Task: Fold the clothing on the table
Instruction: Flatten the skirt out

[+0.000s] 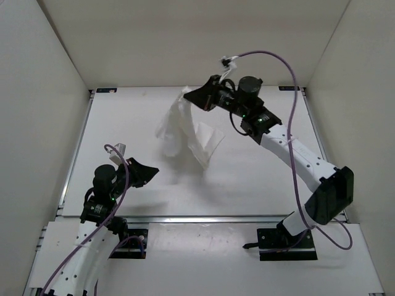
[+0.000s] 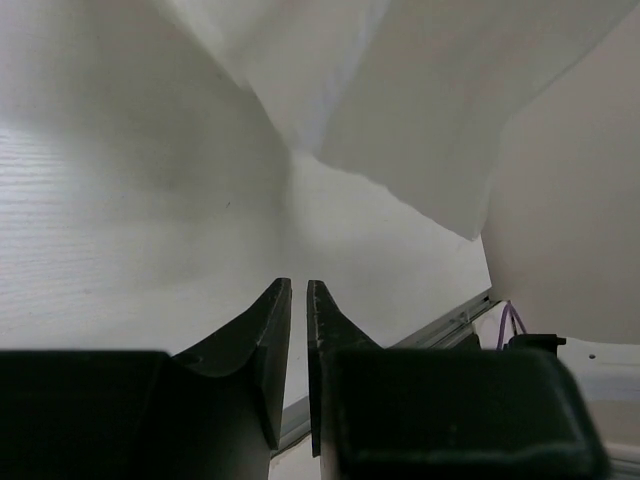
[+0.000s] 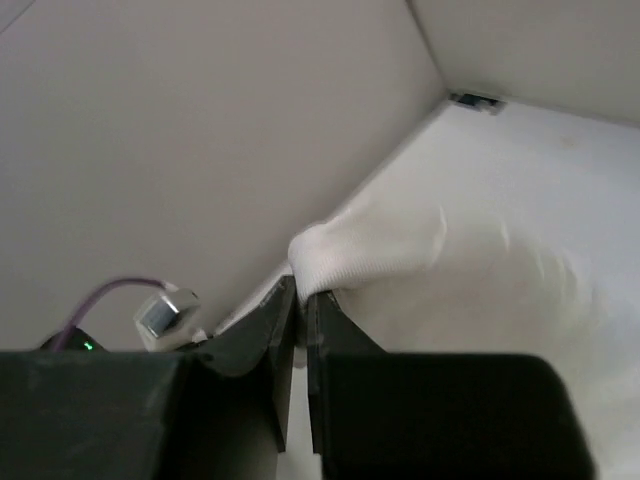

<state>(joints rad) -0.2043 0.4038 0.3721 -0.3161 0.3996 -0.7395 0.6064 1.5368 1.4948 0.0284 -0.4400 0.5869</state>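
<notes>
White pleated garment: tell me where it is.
Top view: the white pleated fabric garment hangs over the white matte table's far centre, pinched in the right claw.

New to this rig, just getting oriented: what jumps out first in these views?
The right gripper pinches the white clothing by one edge, so it hangs crumpled over the far middle of the table. The left gripper hovers near the left front, holding nothing.
</notes>
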